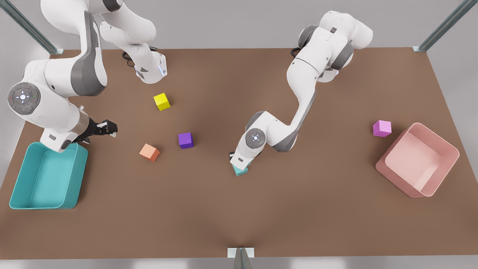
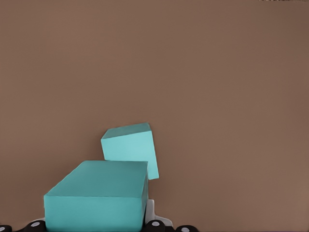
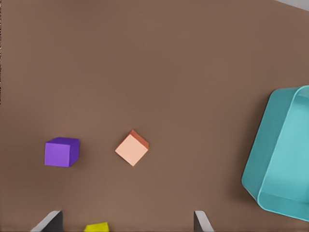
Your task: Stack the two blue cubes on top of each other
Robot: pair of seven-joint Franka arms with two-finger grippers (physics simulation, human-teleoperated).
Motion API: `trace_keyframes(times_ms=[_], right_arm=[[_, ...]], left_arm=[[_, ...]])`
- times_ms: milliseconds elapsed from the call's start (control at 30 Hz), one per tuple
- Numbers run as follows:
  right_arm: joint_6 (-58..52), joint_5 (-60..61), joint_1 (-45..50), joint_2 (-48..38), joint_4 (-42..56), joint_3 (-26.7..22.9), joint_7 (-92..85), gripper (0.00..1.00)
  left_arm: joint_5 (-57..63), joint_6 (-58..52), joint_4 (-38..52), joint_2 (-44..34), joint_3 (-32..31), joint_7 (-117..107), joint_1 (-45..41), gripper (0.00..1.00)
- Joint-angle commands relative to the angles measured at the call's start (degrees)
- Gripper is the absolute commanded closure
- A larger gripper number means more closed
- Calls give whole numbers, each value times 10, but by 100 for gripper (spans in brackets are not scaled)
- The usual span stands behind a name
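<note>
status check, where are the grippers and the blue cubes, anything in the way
Left gripper mid-table, shut on one blue cube, just over the second blue cube. Right gripper open, waiting by teal bin. Nothing in the way.

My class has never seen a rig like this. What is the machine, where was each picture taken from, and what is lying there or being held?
These are simulator renders of two robot arms at a brown table. The front view looks down on the whole scene. Each wrist view comes from a camera on one arm's wrist.

The left end effector, at mid-table, appears closed on a teal cube. Its wrist view shows a second teal cube on the table just beyond. The job is to stack these two.

The right end effector waits open near the teal bin.

Also on the table are a yellow cube, a purple cube, an orange cube, a pink cube and a pink bin.
</note>
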Motion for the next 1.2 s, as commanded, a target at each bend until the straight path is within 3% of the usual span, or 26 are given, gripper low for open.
trace_keyframes(times_ms=[0, 533, 600, 633, 1167], right_arm=[[-5, 1, 0, 1, 0, 0, -34, 0], [-11, 3, 0, 10, 0, -1, -31, 0], [-11, 3, 0, 11, 0, -1, -30, 0], [-11, 3, 0, 11, 0, -1, -31, 0], [-11, 0, 0, 11, 0, -1, -27, 0]], left_arm=[[-4, -6, 15, 13, 0, -167, -1, 45], [-3, 53, 24, 35, 2, -163, 7, 42], [-3, 53, 29, 39, 2, -163, 7, 31], [-3, 53, 28, 39, 2, -162, 7, 0], [-7, -23, 28, 16, -8, -181, 3, 0]])
